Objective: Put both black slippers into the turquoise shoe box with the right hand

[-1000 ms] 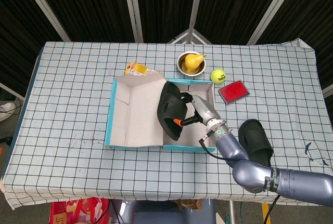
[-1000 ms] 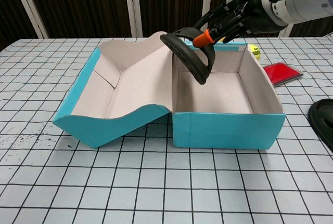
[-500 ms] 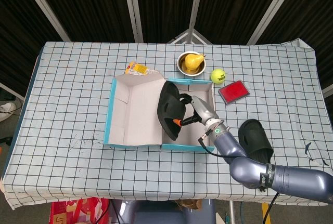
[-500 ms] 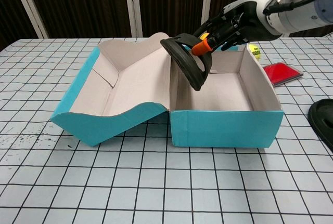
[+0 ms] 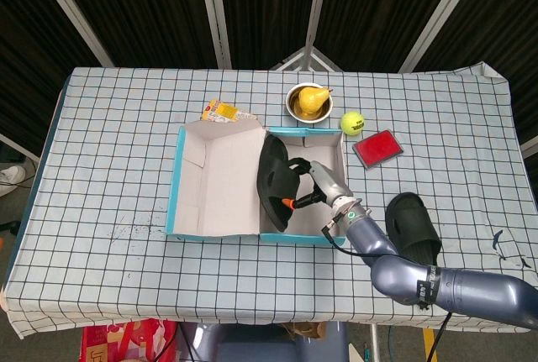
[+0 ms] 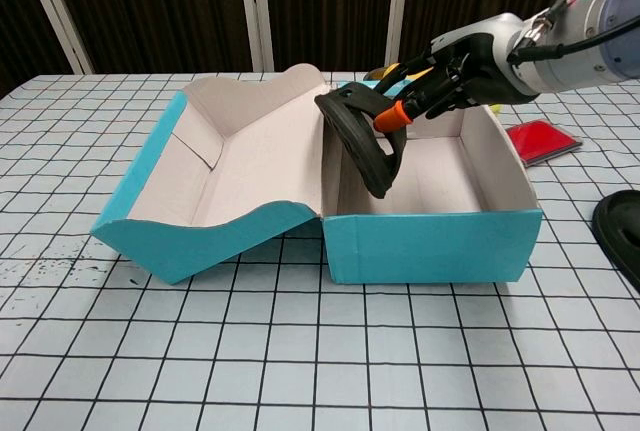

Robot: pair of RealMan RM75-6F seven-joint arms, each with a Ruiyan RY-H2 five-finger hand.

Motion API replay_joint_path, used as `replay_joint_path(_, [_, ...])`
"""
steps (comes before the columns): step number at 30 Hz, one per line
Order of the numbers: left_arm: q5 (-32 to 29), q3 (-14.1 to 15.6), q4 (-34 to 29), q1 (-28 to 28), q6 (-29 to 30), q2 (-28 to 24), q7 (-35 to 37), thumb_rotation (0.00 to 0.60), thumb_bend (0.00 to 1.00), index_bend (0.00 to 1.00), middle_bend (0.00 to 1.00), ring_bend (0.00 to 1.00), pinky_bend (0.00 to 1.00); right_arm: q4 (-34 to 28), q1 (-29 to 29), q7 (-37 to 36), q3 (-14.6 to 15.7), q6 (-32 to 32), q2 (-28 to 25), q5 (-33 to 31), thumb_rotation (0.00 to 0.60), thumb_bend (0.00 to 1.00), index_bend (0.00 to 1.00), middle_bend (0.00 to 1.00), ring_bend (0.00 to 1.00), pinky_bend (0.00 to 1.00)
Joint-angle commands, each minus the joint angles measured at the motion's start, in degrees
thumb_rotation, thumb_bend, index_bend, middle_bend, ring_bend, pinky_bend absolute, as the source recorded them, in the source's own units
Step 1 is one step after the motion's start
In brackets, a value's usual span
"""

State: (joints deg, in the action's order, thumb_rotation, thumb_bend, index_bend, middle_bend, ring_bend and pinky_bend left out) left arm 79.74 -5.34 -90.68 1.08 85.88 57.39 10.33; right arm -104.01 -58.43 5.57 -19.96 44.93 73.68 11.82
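My right hand (image 5: pixel 309 189) (image 6: pixel 437 84) holds one black slipper (image 5: pixel 272 181) (image 6: pixel 362 139) by its strap, on edge, its lower end dipping inside the left side of the turquoise shoe box (image 5: pixel 300 238) (image 6: pixel 430 246). The box's lid (image 5: pixel 214 179) (image 6: pixel 235 166) lies folded open to the left. The second black slipper (image 5: pixel 413 226) (image 6: pixel 619 228) rests on the table to the right of the box, partly covered by my right forearm in the head view. My left hand is not visible in either view.
Behind the box stand a bowl with a pear (image 5: pixel 307 100), a tennis ball (image 5: pixel 351 121) and a red flat case (image 5: pixel 377 148) (image 6: pixel 541 139). A yellow snack packet (image 5: pixel 223 112) lies behind the lid. The checkered cloth (image 5: pixel 109 160) covers the table.
My right hand has lowered the slipper a little deeper into the box. The box and lid have shifted slightly left.
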Motion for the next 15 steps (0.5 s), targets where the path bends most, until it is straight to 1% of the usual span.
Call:
replay_joint_path(1, [0.0,0.0,0.0,0.0,0.0,0.0,0.0,0.6,0.38,0.03,0.0,0.0,0.07,0.5,0.1,-0.3,0.5,-0.1,0.3,0.4,0.6,0.43,0.63,0.53,0.21,0.0])
replay_joint_path(9, [0.0,0.0,-0.1,0.0,-0.1,0.0,-0.1,0.6,0.38,0.03,0.0,0.0,0.07,1.8,0.0,-0.2,2.0,0.5,1.0,1.0,0.6,0.43,0.63,0.53,0.21,0.0])
replay_joint_path(15, [0.1,0.0,-0.2,0.0,0.1,0.0,-0.1,0.6,0.38,0.03,0.0,0.0,0.07,2.2,-0.3,-0.3,2.4,0.8,1.6,0.9,0.6,0.43,0.63,0.53,0.21,0.0])
